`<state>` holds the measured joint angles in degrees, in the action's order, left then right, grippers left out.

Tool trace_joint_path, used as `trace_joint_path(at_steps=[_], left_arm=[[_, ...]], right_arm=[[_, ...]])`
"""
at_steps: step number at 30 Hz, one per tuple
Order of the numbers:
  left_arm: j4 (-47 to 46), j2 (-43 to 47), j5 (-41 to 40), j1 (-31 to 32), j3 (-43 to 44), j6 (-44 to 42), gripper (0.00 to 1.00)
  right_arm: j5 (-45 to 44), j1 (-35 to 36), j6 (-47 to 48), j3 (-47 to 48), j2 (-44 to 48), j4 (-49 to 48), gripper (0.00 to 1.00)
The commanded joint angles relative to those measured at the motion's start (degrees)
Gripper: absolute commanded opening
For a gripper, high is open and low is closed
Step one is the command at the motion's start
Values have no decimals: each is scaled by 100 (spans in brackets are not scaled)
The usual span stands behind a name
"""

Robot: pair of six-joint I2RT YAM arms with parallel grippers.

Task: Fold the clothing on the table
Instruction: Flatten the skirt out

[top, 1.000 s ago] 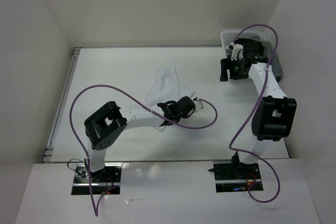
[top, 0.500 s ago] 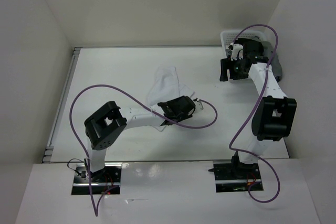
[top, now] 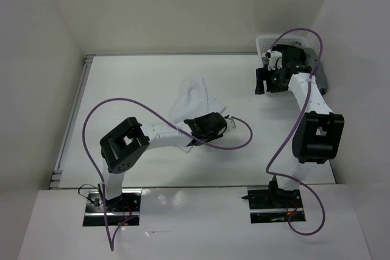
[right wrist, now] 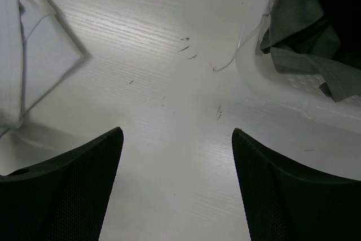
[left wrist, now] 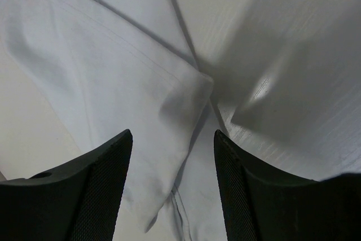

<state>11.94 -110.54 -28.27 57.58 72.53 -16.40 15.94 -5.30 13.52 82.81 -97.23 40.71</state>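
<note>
The white clothing (top: 194, 97) lies crumpled in a long, partly folded strip in the middle of the table (top: 128, 83). My left gripper (top: 206, 127) hovers over its near right end. In the left wrist view the gripper (left wrist: 172, 134) is open, and a folded corner of the clothing (left wrist: 118, 77) lies flat below and between the fingers, untouched. My right gripper (top: 268, 81) is at the back right, open over bare table (right wrist: 169, 83) with nothing in it (right wrist: 177, 131). A corner of the clothing (right wrist: 34, 66) shows at the left of that view.
A white perforated basket (top: 274, 42) stands at the back right corner, with its rim (right wrist: 293, 100) close to my right gripper. A dark grey garment (right wrist: 304, 21) lies in it. White walls enclose the table on three sides, and a metal rail (top: 72, 120) runs along the left edge.
My left gripper has opened and let go of the clothing's near end, which now lies on the table. The right arm has not moved.
</note>
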Motion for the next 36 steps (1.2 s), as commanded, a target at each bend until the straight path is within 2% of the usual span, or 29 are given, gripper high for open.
trace_joint_path(at_steps=[1,20,36], left_arm=[[-52,-160,-29,25,-20,-99,67],[-210,-319,-135,25,-196,-425,63],[352,-319,-135,25,533,-645,62]], right_arm=[[102,-32,-7,-36,248,-116,82],[102,-32,-7,78,248,-10,82],[49,-32,-7,131,248,-10,82]])
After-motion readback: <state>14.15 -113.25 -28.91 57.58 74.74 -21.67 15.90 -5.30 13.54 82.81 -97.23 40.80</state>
